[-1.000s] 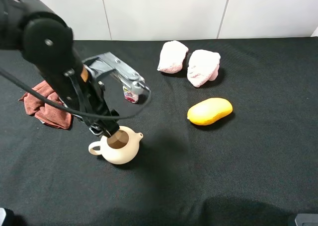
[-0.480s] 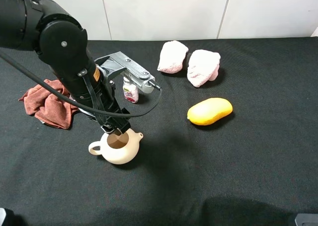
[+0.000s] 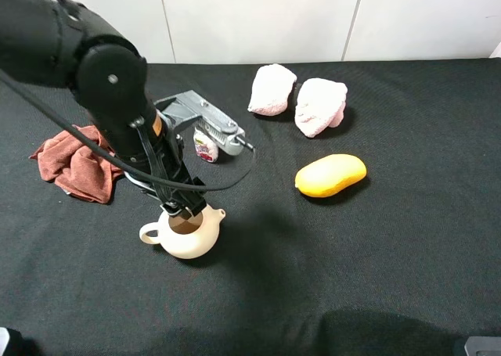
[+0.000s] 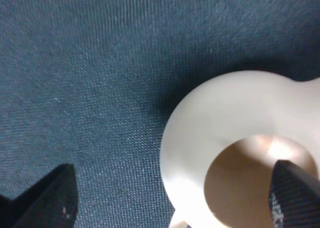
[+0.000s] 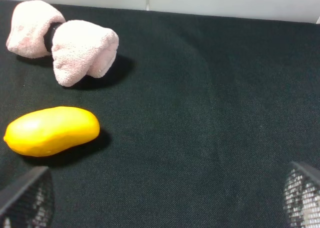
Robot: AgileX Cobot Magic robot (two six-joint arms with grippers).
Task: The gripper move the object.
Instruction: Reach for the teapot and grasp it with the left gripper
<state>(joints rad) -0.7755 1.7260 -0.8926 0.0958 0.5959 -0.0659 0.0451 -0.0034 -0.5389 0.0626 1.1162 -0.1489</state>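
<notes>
A crumpled red cloth (image 3: 74,162) is lying at the left of the black tabletop (image 3: 407,239). Just beside it, the left gripper (image 3: 184,210) is reaching down onto the cream teapot (image 3: 188,237), which is sitting upright left of centre. Its jaws are standing spread, one inside the brown opening and the other outside the wall, clamping nothing. A small bottle (image 3: 205,146) is standing behind. Further right, two pink cloths (image 3: 272,88) are lying near the back, with a yellow oval object (image 3: 330,174) in front of them. The right gripper (image 5: 162,198) is hanging released and empty.
</notes>
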